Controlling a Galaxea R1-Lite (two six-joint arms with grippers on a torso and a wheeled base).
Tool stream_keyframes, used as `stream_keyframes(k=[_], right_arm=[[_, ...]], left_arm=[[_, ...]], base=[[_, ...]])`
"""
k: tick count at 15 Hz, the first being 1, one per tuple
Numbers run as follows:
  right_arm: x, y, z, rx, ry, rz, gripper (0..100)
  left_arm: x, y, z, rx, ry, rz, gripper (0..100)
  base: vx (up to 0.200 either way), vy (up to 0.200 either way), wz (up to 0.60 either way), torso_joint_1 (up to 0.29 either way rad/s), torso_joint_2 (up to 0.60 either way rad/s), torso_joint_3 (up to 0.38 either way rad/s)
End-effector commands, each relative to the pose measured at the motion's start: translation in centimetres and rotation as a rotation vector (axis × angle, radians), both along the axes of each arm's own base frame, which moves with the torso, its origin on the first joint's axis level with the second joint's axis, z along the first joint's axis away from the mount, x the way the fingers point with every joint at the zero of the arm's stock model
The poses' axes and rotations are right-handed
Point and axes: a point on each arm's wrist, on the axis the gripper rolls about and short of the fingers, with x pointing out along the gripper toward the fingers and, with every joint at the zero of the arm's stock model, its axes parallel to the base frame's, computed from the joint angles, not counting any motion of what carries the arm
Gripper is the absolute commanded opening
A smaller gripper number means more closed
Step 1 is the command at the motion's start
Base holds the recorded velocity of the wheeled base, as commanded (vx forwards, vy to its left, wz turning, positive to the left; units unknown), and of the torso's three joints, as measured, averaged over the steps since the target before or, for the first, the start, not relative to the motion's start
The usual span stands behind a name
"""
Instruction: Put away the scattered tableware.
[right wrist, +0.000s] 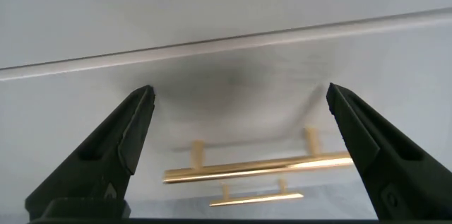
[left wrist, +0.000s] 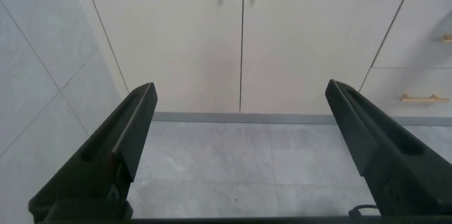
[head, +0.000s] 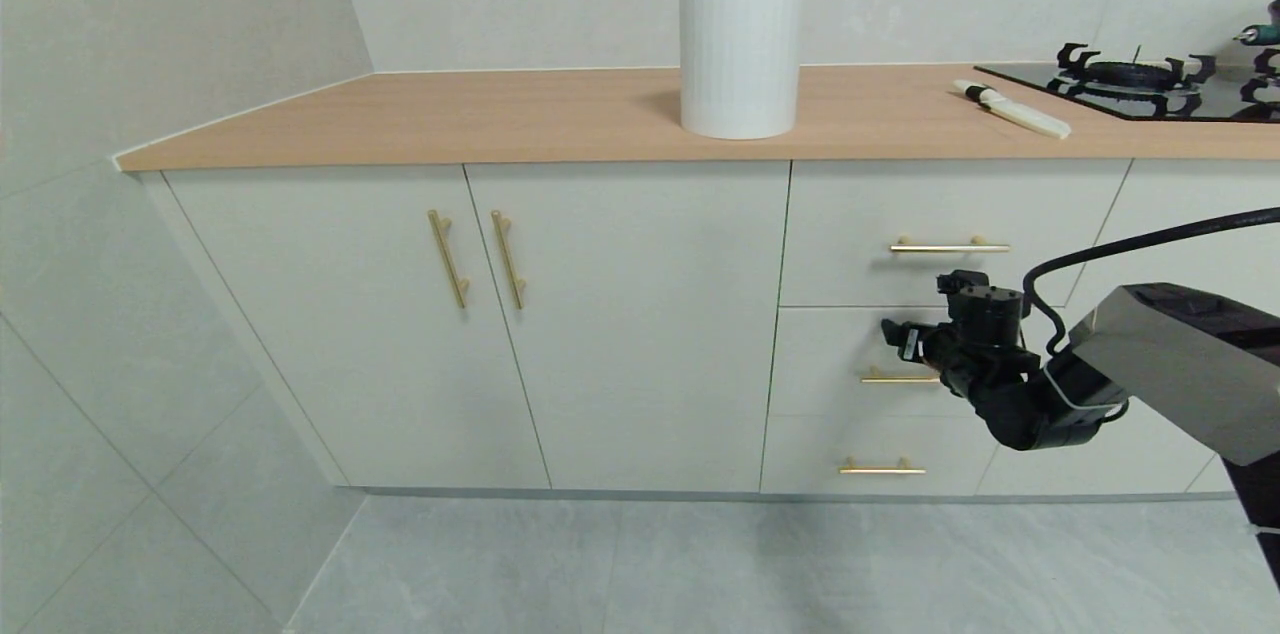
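A cream-coloured, knife-like utensil (head: 1010, 109) lies on the wooden countertop (head: 450, 119), just left of the hob. A tall white ribbed holder (head: 741, 39) stands upright mid-counter. My right gripper (head: 898, 337) is low in front of the drawer stack, close to the middle drawer's gold handle (head: 895, 377). In the right wrist view that gripper (right wrist: 240, 95) is open, with the handle (right wrist: 258, 170) ahead between its fingers and nothing held. My left gripper (left wrist: 241, 90) is open and empty, held well above the floor and facing the cabinet doors (left wrist: 244, 33).
A black gas hob (head: 1150, 89) takes up the counter's far right. The drawer stack also has a top handle (head: 950, 246) and a bottom handle (head: 882, 467). Double doors with gold handles (head: 478, 257) are on the left. A tiled wall (head: 120, 244) closes off the left side.
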Motion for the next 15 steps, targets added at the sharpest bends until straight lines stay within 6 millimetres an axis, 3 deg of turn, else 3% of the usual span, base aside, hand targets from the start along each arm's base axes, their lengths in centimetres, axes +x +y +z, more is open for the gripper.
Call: stream_keyframes(k=[1,4,5,6,7,8,9,10,11,13,15], right_arm=[[-3.0,-0.2,4.3,0.000,-0.040,-0.012,100],[-9.1,-0.9,11.8,-0.007,-0.157,-0.039,100],[-10.4,-1.1,13.0,-0.019,-0.175,-0.053,100],[-14.0,-1.5,15.7,-0.063,-0.216,-0.060,100],[-18.8,-1.9,18.4,-0.104,-0.276,-0.061,100],[-21.7,-2.2,19.8,-0.132,-0.314,-0.063,100],[-24.4,-2.5,20.9,-0.157,-0.351,-0.068,100],[-25.7,-2.6,21.3,-0.166,-0.364,-0.077,100],[-30.8,-3.2,22.7,-0.180,-0.400,-0.103,100],[-38.3,-3.9,23.4,-0.182,-0.405,-0.122,100],[-45.0,-4.6,22.2,-0.188,-0.364,-0.116,100]], left_arm=[[0.0,0.0,0.0,0.000,0.000,0.000,100],[0.0,0.0,0.0,0.000,0.000,0.000,100],[0.0,0.0,0.0,0.000,0.000,0.000,100],[0.0,0.0,0.0,0.000,-0.002,0.000,100],[0.0,0.0,0.0,0.000,0.000,0.000,100],[0.0,0.0,0.0,0.000,0.000,0.000,100],[0.0,0.0,0.0,0.000,0.000,0.000,100],[0.0,0.0,0.0,0.000,-0.002,0.000,100],[0.0,0.0,0.0,0.000,0.000,0.000,100],[0.0,0.0,0.0,0.000,0.000,0.000,100],[0.0,0.0,0.0,0.000,0.000,0.000,100]], base=[[0.000,0.000,0.00,0.000,0.00,0.000],[0.000,0.000,0.00,0.000,0.00,0.000],[0.000,0.000,0.00,0.000,0.00,0.000],[0.000,0.000,0.00,0.000,0.00,0.000],[0.000,0.000,0.00,0.000,0.00,0.000],[0.000,0.000,0.00,0.000,0.00,0.000],[0.000,0.000,0.00,0.000,0.00,0.000],[0.000,0.000,0.00,0.000,0.00,0.000],[0.000,0.000,0.00,0.000,0.00,0.000],[0.000,0.000,0.00,0.000,0.00,0.000],[0.000,0.000,0.00,0.000,0.00,0.000]])
